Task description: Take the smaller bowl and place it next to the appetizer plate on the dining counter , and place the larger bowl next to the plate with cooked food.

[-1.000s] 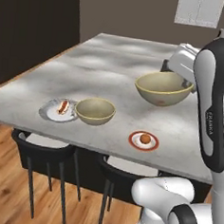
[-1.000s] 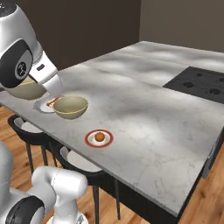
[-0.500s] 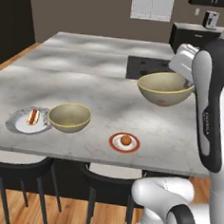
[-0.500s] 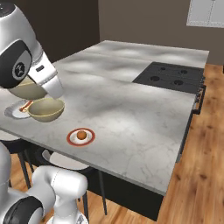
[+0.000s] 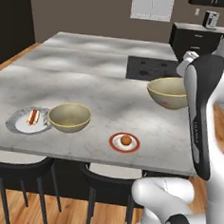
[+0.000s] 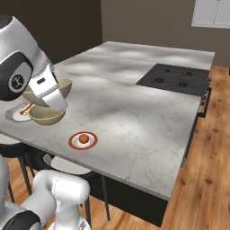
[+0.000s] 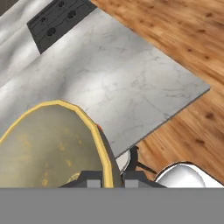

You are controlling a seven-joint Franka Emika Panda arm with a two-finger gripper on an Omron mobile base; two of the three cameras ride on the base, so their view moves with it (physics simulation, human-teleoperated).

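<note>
In the left base view, the large bowl (image 5: pixel 168 92) hangs in the air above the desk (image 5: pixel 101 87), its right side hidden behind the white arm. Its inside looks empty. Well away from it, toward the near edge, the small bowl (image 5: pixel 69 117) sits empty, touching a grey plate (image 5: pixel 19 121) that carries a hot dog (image 5: pixel 33 116). Between the two bowls, near the desk's edge, a red-rimmed plate (image 5: pixel 124 142) holds one round brown piece of food (image 5: pixel 126 140).

In the right base view, the large bowl (image 6: pixel 60 88) is raised just above the small bowl (image 6: pixel 45 117), partly covered by the arm. The red-rimmed plate (image 6: pixel 83 140) lies nearer the camera.

In the hand view, the hand (image 7: pixel 113 180) is pressed together, pinching the yellow rim of the large bowl (image 7: pixel 46 144). The bowl is empty. Below lie the desk (image 7: pixel 111 78) and the wooden floor (image 7: pixel 183 65).
</note>
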